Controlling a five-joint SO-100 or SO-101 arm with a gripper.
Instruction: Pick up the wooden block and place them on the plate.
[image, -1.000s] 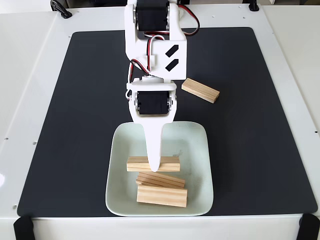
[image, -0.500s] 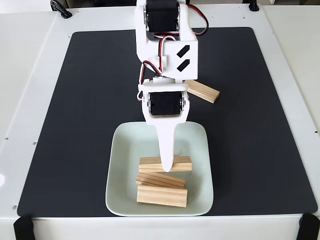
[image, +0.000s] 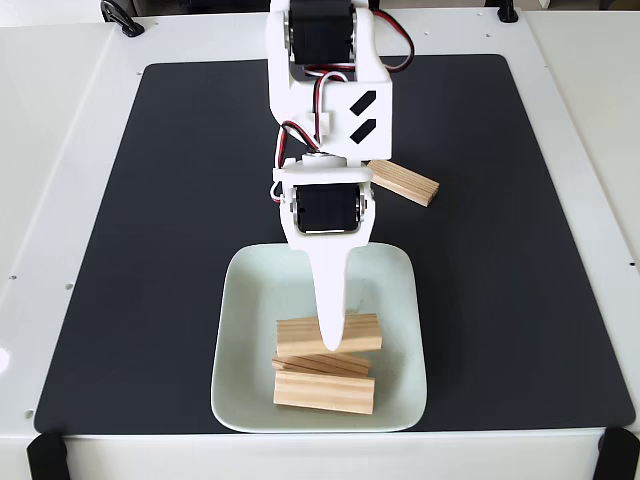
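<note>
- My gripper (image: 332, 338) hangs over the plate (image: 236, 330), its white finger pointing down across the top block (image: 352, 333). From this fixed view I can't tell whether I am clamped on that block or have let go; the second finger is hidden.
- The top block lies on a tilted block (image: 345, 361), which leans on the near block (image: 322, 393). All three are in the plate's near half, a little right of its middle.
- Risk, as I judge it: the stack is loose. If I lift off at an angle or drag the finger, the top block could slide off the tilted one and tip toward the rim.
- A fourth block (image: 408, 183) lies on the black mat (image: 170, 200), far of the plate and just right of my arm. Swinging back, my wrist could knock it away before I line up.
- No readable writing or brand anywhere; my arm carries only two black slanted marks (image: 361, 116).
</note>
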